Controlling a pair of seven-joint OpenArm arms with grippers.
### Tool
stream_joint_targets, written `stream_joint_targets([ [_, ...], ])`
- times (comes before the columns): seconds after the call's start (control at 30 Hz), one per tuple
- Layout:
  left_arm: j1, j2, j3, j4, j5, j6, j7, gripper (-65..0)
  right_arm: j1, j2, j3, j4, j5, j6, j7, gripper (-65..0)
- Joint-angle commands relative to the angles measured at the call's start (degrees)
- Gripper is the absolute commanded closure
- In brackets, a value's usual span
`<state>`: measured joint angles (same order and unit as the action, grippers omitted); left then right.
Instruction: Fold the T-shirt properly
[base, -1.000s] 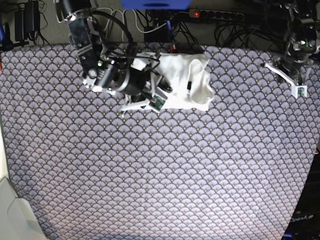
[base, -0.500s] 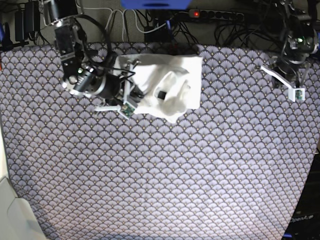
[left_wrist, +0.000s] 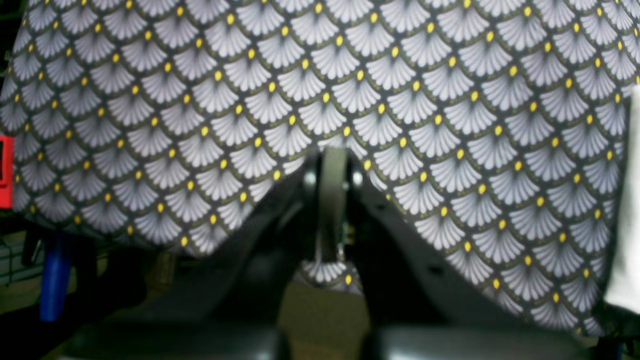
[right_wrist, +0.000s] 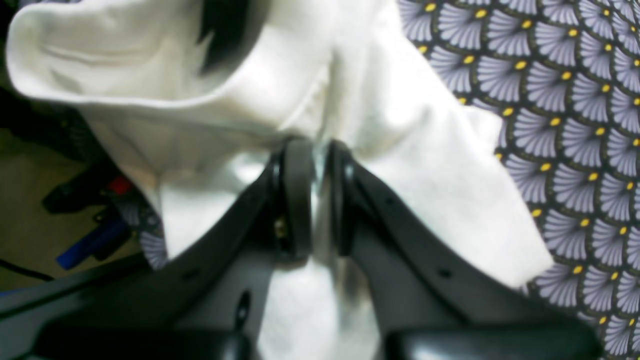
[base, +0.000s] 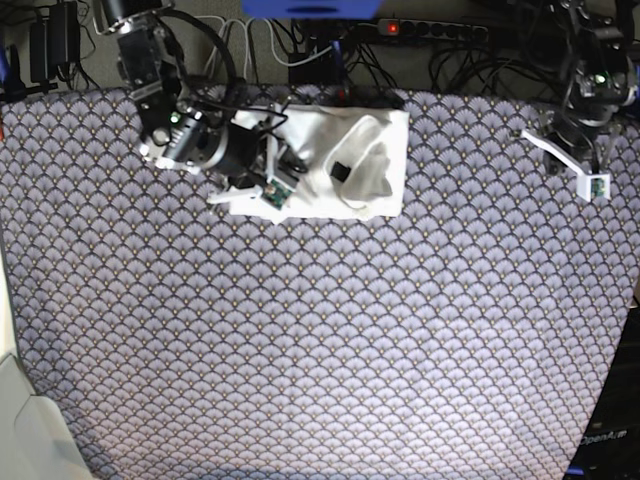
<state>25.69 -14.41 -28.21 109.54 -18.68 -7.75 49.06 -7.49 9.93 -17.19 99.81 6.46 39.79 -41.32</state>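
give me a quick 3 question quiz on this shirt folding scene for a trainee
1. True or false: the left hand is shut on the T-shirt.
2. Which hand is pinching white cloth? A) left B) right C) both
3. Fill in: the T-shirt lies bunched near the ___ edge of the patterned tablecloth in the base view.

Key
1. False. The left hand is shut but empty, hanging above bare tablecloth well away from the shirt.
2. B. The right hand has a fold of shirt fabric between its pads.
3. Far (top) edge, close to the power strip.
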Motion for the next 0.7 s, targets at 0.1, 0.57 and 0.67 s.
stream_joint_targets([
  [0.1,0.11,-0.57,-0.5,0.84,-0.09,0.06,-1.1,-0.4,0.94,-0.75,0.09,3.44,0.97,0.21,0.57,-5.9],
  [0.57,0.99,-0.66,-0.67,0.84,-0.09,0.06,-1.1,-0.4,4.98,-3.03,-5.01,5.11,0.88,0.21,-2.42,-6.0],
  [0.67,2.13,-0.84,-0.67,0.93,-0.09,0.06,-1.28,-0.4,6.65,-3.82,-6.24,2.3,0.88,0.21,-2.33,-5.9],
])
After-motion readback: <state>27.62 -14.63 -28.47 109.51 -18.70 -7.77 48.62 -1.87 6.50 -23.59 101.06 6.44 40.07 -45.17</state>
